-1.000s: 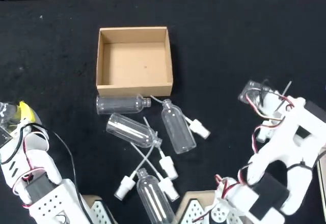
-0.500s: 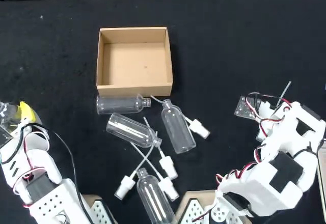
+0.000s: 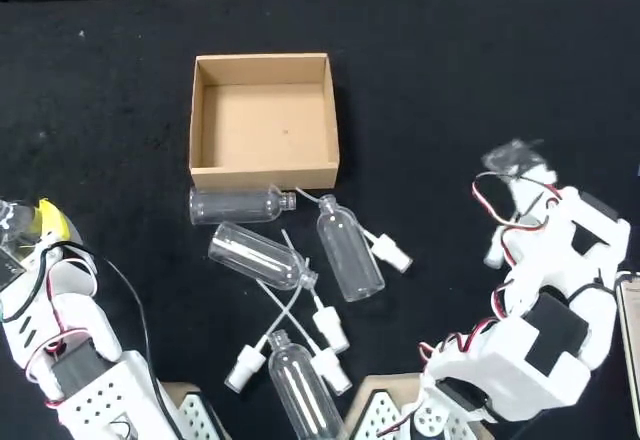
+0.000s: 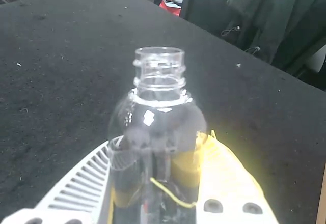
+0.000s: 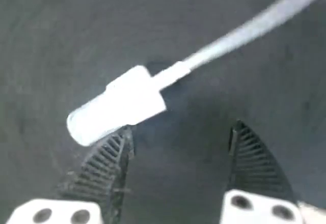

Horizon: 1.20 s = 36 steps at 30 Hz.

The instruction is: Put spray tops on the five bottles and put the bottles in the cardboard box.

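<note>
Bottles [image 3: 350, 250]: five; four lying on surface [image 3: 480, 80], one [image 4: 158, 107] gripped by left tool [image 4: 158, 150].
Spray tops [image 3: 392, 252]: five, loose; one [image 5: 119, 109] by right tool [image 5: 178, 132], spread wide, empty.
Box [image 3: 265, 175]: one.

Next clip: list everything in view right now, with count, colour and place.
cardboard box: one, brown, nothing in it, far middle of the table.
bottles: four, clear, lying on their sides in front of the box.
bottle: one, clear, neck open, held in the left gripper.
spray tops: four, white, among the lying bottles.
spray top: one, white, on the table by the right gripper.
table: one, black.
left gripper: white and yellow, shut on the bottle.
right gripper: open.
</note>
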Each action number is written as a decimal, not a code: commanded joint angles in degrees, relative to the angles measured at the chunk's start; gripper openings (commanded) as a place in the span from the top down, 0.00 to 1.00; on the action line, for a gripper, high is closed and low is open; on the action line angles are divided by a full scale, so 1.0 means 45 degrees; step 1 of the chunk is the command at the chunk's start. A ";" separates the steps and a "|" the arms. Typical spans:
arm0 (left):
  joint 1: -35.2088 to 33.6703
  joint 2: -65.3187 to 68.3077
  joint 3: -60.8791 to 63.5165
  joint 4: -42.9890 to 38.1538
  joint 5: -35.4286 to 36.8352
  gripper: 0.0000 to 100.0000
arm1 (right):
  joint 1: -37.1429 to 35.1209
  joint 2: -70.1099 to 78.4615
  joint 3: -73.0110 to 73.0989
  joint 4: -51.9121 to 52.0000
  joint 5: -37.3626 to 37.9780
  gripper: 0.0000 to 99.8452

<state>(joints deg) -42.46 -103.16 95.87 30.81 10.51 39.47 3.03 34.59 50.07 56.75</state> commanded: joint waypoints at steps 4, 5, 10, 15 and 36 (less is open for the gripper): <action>-0.0029 -0.0274 0.0205 -0.0254 0.0098 0.96 | -0.0645 -0.1358 -0.1084 -0.0078 -0.0977 0.73; -0.0029 -0.0274 0.0205 -0.0254 0.0098 0.96 | -0.0742 -0.1416 -0.1123 0.0137 0.0234 0.73; -0.0029 -0.0274 0.0205 -0.0254 0.0098 0.96 | -0.0879 -0.1495 -0.1143 0.1543 0.7267 0.64; -0.0029 -0.0274 0.0205 -0.0254 0.0098 0.96 | -0.0957 -0.1690 -0.1143 0.1524 1.0960 0.57; -0.0049 -0.0274 0.0205 -0.0274 0.0078 0.96 | -0.1758 -0.1651 -0.0674 0.0625 1.2816 0.58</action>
<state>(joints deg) -42.46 -103.16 95.87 30.81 10.51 29.01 -1.89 32.84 54.64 113.71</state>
